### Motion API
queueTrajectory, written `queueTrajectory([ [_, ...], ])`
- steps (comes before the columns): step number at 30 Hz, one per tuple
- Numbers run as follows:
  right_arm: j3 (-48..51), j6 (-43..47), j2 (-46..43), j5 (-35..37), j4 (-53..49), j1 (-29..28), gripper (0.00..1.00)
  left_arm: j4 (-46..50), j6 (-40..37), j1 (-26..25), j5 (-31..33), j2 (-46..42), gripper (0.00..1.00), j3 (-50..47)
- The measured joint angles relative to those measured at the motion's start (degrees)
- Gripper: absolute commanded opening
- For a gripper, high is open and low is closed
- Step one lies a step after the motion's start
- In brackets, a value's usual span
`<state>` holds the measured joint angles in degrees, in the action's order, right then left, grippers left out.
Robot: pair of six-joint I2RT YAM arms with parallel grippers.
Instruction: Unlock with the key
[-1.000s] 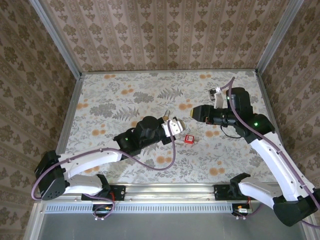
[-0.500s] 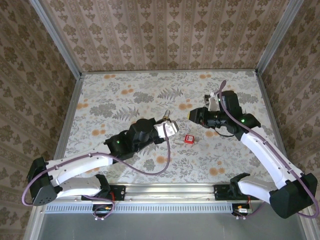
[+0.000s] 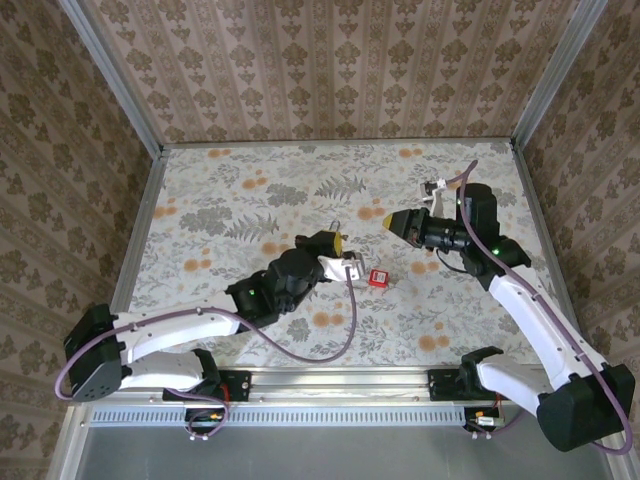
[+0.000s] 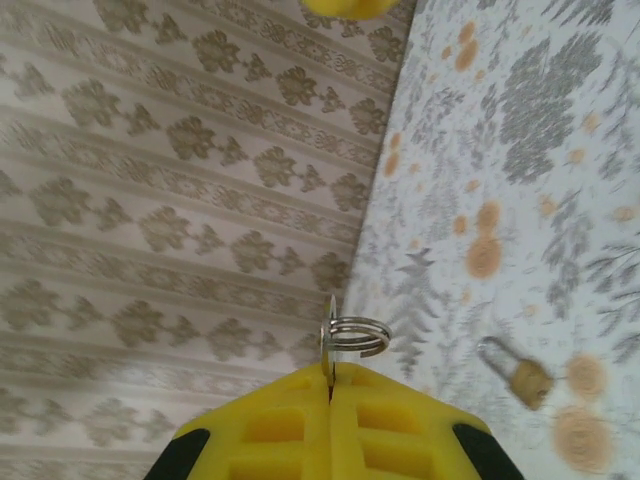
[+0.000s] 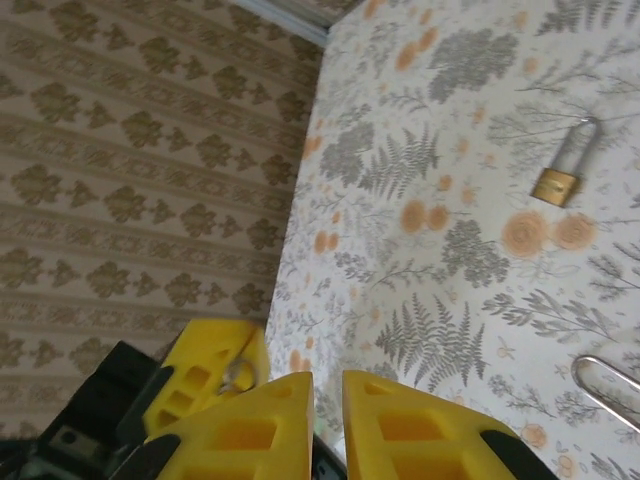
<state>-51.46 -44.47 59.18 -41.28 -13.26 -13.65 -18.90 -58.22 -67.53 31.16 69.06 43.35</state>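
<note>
**Figure. Two-arm rig, three views.** Counted: two arms, two grippers, two padlocks (one brass, one red), one key (image 3: 378, 277), and one silver split ring (image 4: 357, 336).

**Top view.** The brass padlock lies on the floral table (image 3: 250, 190), partly hidden by the left gripper (image 3: 338, 241), which sits just beside it on the side nearer the arm bases. The right gripper (image 3: 392, 221) is to the right of the padlock, apart from it, with its tip turned toward it. The red padlock lies flat on the table, to the right of the brass one and nearer the arm bases. The red padlock is close to the left gripper but clear of its fingers, and well apart from the right gripper.

**Left wrist view.** This adds the grip detail. The yellow fingers (image 4: 270, 425) are pressed together and pinch the key, whose split ring stands above their tips. The key shows edge-on beside the ring. The brass padlock lies on the table beyond, tilted.

**Right wrist view.** This adds the right jaws. They stand a narrow slit apart with nothing between them. The brass padlock lies ahead of them, with its shackle pointing away from its brass body.
</note>
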Motion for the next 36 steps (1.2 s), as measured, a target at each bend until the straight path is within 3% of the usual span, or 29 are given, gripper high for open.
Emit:
queueTrajectory([
  [10, 1.11, 6.67, -2.08, -5.40, 5.60, 0.74, 0.19, -24.63, -26.40, -0.44, 7.02, 13.03, 0.00, -4.57],
  [17, 5.05, 7.69, -1.18, -10.01, 12.57, 0.74, 0.21, -40.11, -36.98, -1.46, 7.87, 17.40, 0.00, -6.21],
  [25, 7.06, 7.65, -0.31, -14.80, 16.15, 0.74, 0.24, -49.57, -40.61, -2.73, 7.65, 18.38, 0.00, -8.24],
  [29, 7.45, 6.69, 0.83, -15.52, 17.51, 0.74, 0.36, -50.99, -40.68, -3.06, 7.50, 18.43, 0.00, -8.37],
  [36, 9.01, 4.44, 3.61, -16.26, 19.96, 0.72, 0.41, -51.49, -40.87, -3.82, 7.37, 19.02, 0.00, -8.37],
])
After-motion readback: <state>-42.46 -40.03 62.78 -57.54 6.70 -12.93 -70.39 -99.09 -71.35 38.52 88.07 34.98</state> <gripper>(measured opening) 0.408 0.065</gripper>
